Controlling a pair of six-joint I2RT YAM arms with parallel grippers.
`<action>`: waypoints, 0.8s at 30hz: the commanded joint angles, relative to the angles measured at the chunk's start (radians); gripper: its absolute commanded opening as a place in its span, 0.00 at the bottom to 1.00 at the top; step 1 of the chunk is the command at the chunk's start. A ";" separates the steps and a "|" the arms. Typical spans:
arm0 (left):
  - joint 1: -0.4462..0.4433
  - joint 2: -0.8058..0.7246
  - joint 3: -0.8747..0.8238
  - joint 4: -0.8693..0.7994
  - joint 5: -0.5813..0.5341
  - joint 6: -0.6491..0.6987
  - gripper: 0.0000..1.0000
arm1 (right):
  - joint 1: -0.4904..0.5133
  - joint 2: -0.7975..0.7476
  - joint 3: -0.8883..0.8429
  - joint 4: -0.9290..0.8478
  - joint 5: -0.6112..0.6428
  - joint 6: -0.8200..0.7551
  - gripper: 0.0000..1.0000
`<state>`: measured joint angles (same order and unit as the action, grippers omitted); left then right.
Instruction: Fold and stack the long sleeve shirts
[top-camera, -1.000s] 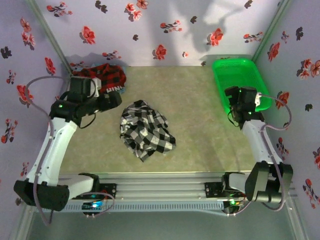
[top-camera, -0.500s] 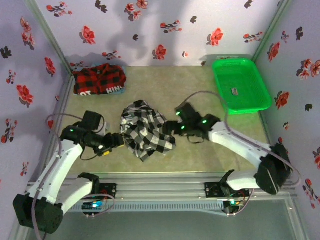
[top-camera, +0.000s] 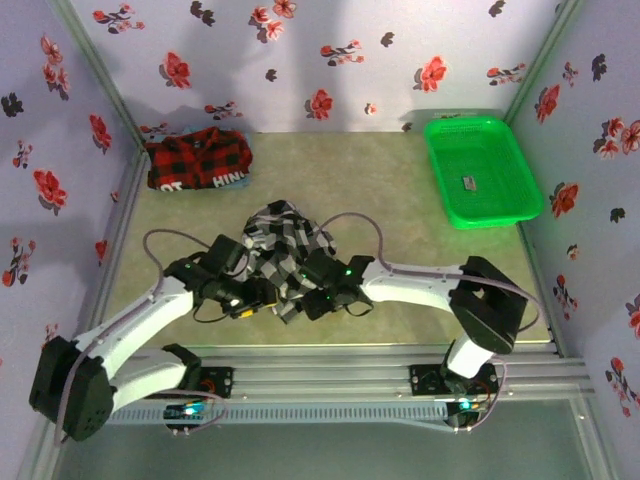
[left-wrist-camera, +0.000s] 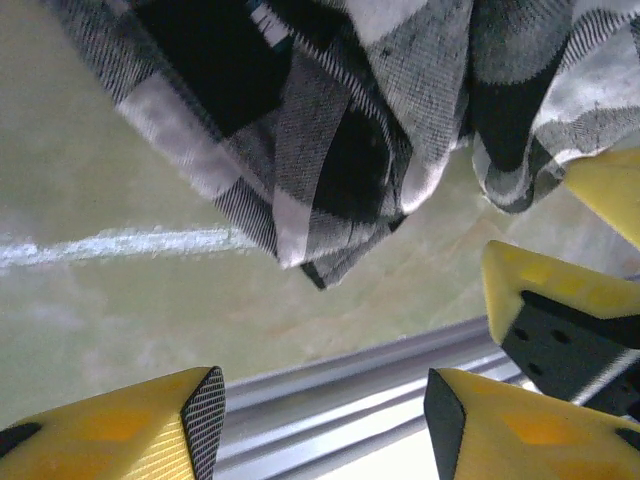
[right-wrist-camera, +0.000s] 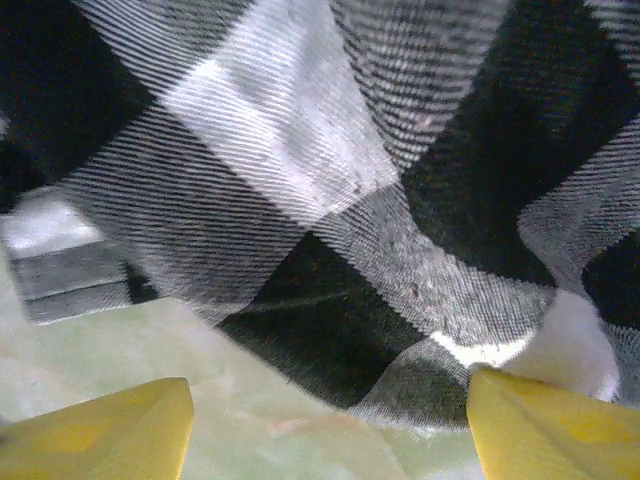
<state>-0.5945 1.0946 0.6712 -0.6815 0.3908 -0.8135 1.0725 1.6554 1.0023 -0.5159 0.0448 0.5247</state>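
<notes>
Left claw (left-wrist-camera: 320, 420) and right claw (right-wrist-camera: 330, 410) gape at crumpled twill checked shirt (top-camera: 285, 245).

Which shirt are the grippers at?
The black-and-white checked shirt, crumpled mid-table, with left gripper and right gripper open at its near edge; the red-and-black plaid shirt lies far left.

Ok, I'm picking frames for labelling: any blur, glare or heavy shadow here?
Top external: even light, soft shadows on the back wall, black-and-white checked shirt clear. Left wrist: its weave is sharp, with a pale streak across the table. Right wrist: the cloth is close and soft, the yellow fingers blurred.
</notes>
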 joint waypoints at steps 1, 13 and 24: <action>-0.022 0.058 0.007 0.101 -0.047 -0.013 0.58 | 0.003 0.048 0.022 -0.012 0.113 0.008 0.65; -0.021 0.223 0.023 0.122 -0.287 0.061 0.21 | -0.034 0.084 0.080 -0.049 0.267 0.053 0.17; 0.077 0.093 0.153 0.138 -0.120 0.135 0.22 | -0.132 -0.137 0.103 -0.078 0.237 0.027 0.04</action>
<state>-0.5194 1.1931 0.8036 -0.5777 0.1524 -0.7174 0.9634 1.5509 1.0836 -0.5678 0.2806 0.5632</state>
